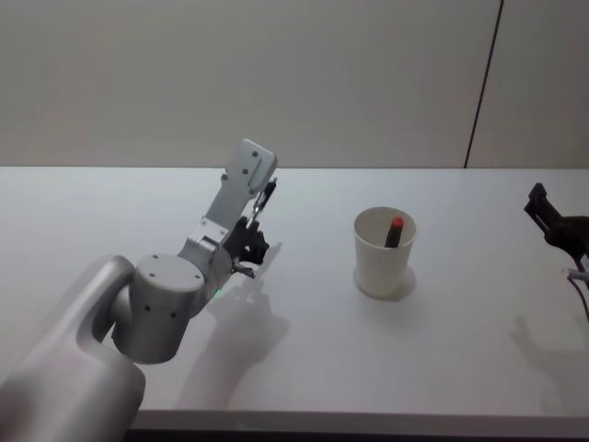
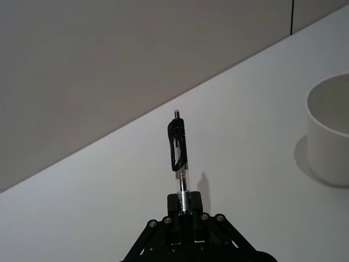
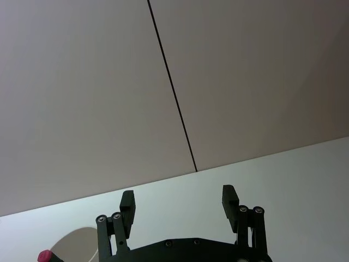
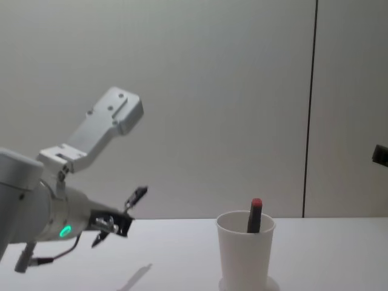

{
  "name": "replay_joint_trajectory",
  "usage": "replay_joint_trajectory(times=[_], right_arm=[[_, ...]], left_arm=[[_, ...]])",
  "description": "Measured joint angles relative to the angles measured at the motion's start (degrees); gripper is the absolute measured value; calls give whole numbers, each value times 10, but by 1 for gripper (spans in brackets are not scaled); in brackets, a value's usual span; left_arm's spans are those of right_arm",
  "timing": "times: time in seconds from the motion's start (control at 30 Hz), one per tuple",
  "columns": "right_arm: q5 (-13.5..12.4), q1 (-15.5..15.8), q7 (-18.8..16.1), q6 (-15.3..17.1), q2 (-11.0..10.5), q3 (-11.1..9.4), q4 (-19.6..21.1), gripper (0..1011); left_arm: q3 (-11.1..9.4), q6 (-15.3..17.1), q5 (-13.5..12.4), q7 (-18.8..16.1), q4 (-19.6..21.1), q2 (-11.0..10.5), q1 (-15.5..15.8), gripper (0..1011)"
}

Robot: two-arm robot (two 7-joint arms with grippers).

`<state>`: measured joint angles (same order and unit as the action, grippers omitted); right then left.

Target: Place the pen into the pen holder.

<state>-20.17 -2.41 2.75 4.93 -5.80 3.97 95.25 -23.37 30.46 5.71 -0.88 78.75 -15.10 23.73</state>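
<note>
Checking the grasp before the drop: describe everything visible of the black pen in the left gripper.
The black pen is slim, with a glossy black plastic upper barrel, a clip, a small silvery end and a shiny metal lower section. The left gripper is shut on that metal part; nothing else touches it. It hangs tilted above the table, left of the pen holder, not yet inside.

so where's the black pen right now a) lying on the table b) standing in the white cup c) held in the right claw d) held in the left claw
d, the left claw is shut on the black pen, raised above the table to the left of the pen holder; what stands in the holder is a red-topped pen
</note>
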Motion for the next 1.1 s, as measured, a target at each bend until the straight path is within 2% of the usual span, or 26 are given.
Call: replay_joint_trajectory(times=[0.33,0.5,0.63,0.7,0.77,0.93,1.03,1.1], right_arm=[[0,0,0,0,0,0,0,1002],[0,0,0,0,0,0,0,1002],[0,0,0,0,0,0,0,1002],[0,0,0,0,0,0,0,1002],[0,0,0,0,0,0,0,1002],[0,0,0,0,0,0,0,1002],[0,0,0,0,0,0,0,1002],[0,0,0,0,0,0,0,1002]], left_arm=[[5,-63,-15,-17,46,-14,-22,129],[6,-118,-23,-19,64,-20,-33,130],[7,-148,-25,-18,69,-22,-37,130],[7,-182,-27,-14,71,-24,-40,130],[7,-190,-27,-13,72,-24,-41,130],[8,-266,-25,6,69,-25,-43,130],[8,-293,-21,15,66,-24,-43,130],[9,-323,-15,27,61,-24,-43,130]])
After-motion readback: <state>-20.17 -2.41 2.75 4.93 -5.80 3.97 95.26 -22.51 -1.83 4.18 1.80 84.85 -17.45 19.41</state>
